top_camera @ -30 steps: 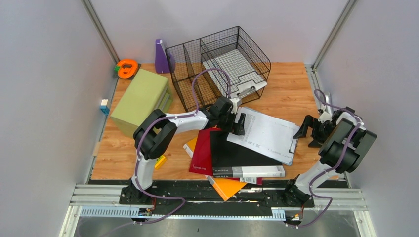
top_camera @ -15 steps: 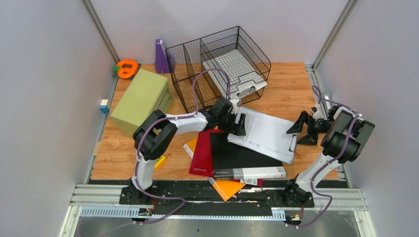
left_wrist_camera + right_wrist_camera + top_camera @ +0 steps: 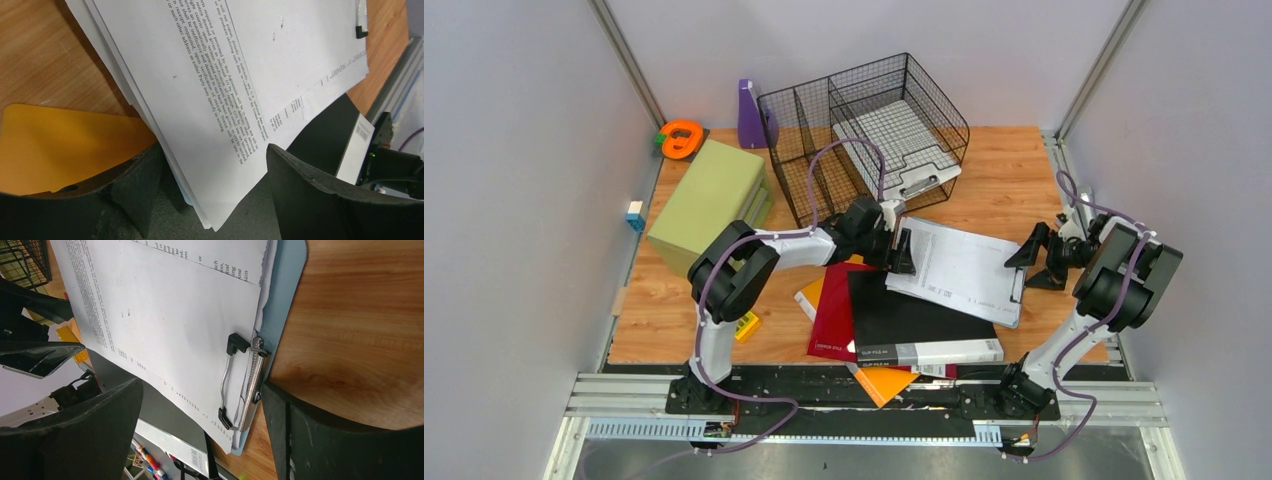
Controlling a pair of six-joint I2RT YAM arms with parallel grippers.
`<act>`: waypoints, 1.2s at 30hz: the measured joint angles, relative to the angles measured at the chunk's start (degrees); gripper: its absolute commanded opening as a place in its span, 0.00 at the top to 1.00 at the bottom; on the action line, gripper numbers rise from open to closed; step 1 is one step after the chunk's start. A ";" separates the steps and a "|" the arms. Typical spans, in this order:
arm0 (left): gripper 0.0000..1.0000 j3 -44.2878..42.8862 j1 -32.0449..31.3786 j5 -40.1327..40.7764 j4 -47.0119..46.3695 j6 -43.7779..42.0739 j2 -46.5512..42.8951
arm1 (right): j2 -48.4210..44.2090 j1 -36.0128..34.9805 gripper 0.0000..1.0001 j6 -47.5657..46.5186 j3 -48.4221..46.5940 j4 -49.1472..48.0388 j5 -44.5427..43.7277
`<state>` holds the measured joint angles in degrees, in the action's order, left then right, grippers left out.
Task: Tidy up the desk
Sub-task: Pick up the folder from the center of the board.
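Table (image 3: 1009, 170): light-brown wood-grain top filling the floor of the grey-walled enclosure, aluminium rails at its sides, both arm bases at its near edge; small blue-and-white block (image 3: 635, 214) on the left rail; orange ring-shaped item (image 3: 681, 138) in the far-left corner; olive-green box (image 3: 711, 200) just near of it, at the left side; purple upright piece (image 3: 750, 115) at the far edge, just left of the black wire basket (image 3: 796, 150); basket divided into compartments, a gridded clipboard (image 3: 894, 140) lying in the right one; small yellow item (image 3: 746, 327) beside the left arm; pile at near centre: red folder (image 3: 834, 300), orange folder (image 3: 886, 380) poking out at the near edge, black clip file (image 3: 904, 310) on top; left tool (image 3: 901, 250) at the left corner of the stack of printed sheets (image 3: 959, 262), jaws wide, one finger (image 3: 135, 185) on each side of the paper corner, not clamped on it; sheets held on a pale blue board (image 3: 287, 300) that lies partly on the black file, metal clip (image 3: 247, 385) at its right end; right tool (image 3: 1036, 264) just right of that clip, jaws wide, gripping nothing.
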<state>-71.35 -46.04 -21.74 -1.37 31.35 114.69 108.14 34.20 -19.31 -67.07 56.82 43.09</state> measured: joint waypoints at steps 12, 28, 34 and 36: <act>0.26 4.09 3.76 -11.65 -6.23 4.63 -1.62 | -1.75 -0.02 0.12 2.54 1.90 -2.95 -0.96; 0.24 8.33 3.80 -17.75 -18.21 17.00 -1.97 | -4.11 -0.11 0.12 2.21 3.08 -6.86 -4.66; 0.18 10.03 2.08 -12.02 -12.28 17.94 -2.80 | -4.68 -0.98 0.12 2.14 3.39 -6.97 -6.05; 0.16 10.14 1.38 -10.40 -9.55 17.99 -3.50 | -4.74 -1.33 0.12 2.14 3.37 -6.84 -6.51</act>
<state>-61.21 -44.66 -32.14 -10.92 49.34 111.20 103.39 32.86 -17.17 -63.70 49.98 36.58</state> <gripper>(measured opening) 0.810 0.879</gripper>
